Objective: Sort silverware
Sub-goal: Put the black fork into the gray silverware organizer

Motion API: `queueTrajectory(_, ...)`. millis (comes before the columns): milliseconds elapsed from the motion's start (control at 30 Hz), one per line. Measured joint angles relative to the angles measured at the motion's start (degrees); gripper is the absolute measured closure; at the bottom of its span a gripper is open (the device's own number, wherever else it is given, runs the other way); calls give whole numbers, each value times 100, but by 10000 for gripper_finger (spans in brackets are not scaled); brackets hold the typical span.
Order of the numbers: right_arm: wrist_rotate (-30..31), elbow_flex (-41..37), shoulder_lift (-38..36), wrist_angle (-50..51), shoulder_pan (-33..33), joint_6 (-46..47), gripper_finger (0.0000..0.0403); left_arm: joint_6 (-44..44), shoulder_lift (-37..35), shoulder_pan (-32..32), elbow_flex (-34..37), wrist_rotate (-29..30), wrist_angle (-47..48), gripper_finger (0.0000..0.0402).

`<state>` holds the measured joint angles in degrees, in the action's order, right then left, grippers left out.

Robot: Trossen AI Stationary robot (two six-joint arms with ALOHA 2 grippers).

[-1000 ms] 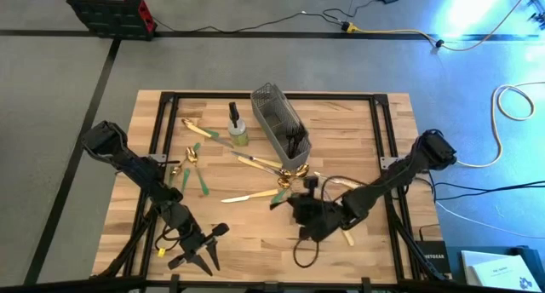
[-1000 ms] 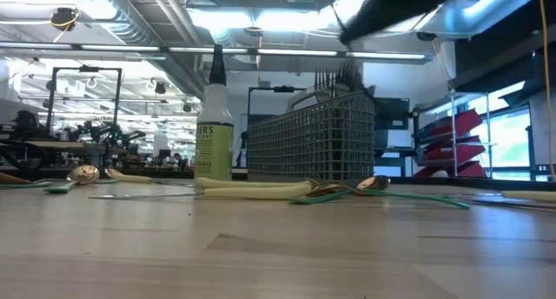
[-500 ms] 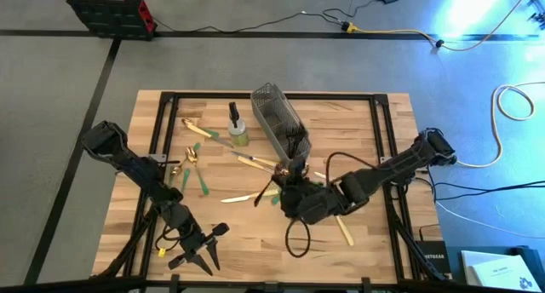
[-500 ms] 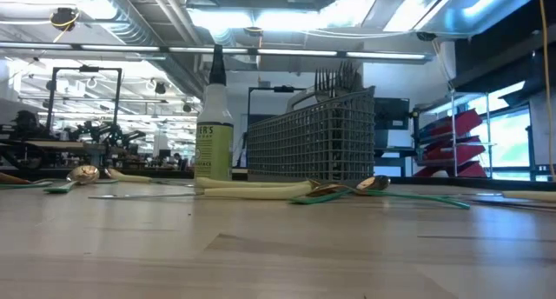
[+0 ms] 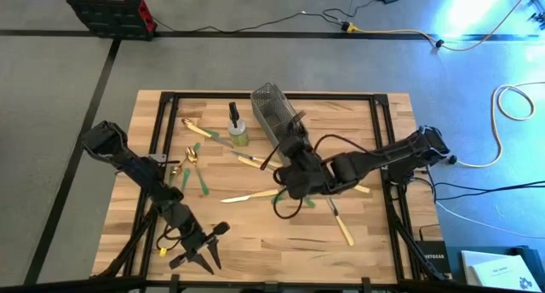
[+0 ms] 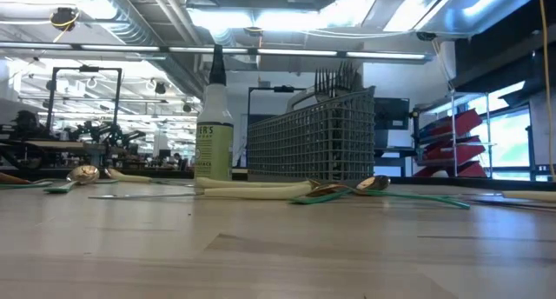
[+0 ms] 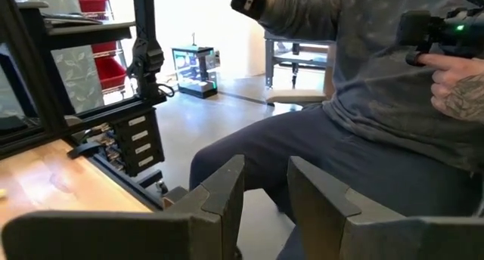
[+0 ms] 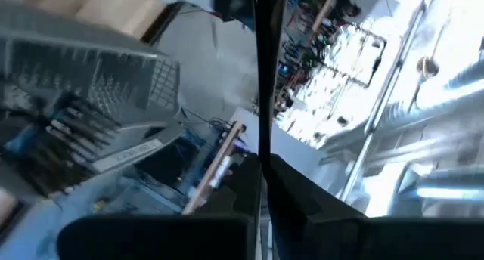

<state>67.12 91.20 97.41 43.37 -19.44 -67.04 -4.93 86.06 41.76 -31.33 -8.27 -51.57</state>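
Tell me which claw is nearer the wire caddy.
The right. The right claw hangs by the wire caddy, at its near end, shut on a thin dark utensil. The left claw waits at the table's near-left edge, far from it.

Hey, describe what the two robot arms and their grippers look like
Both arms are dark, jointed and slim. The left gripper has two flat, blocky dark-grey fingers. The right gripper has matching dark fingers, and a black cable loops beside that arm's wrist.
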Motion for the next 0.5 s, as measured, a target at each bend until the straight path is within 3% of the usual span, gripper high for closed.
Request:
queueTrajectory(267,-177,4,274,1823,2,-31,403,-151,0,-373,0,-2,54,311)
queueTrajectory(500,-171,6,336,2453,180,-85,403,-481,0,-962,0,-39,181,311)
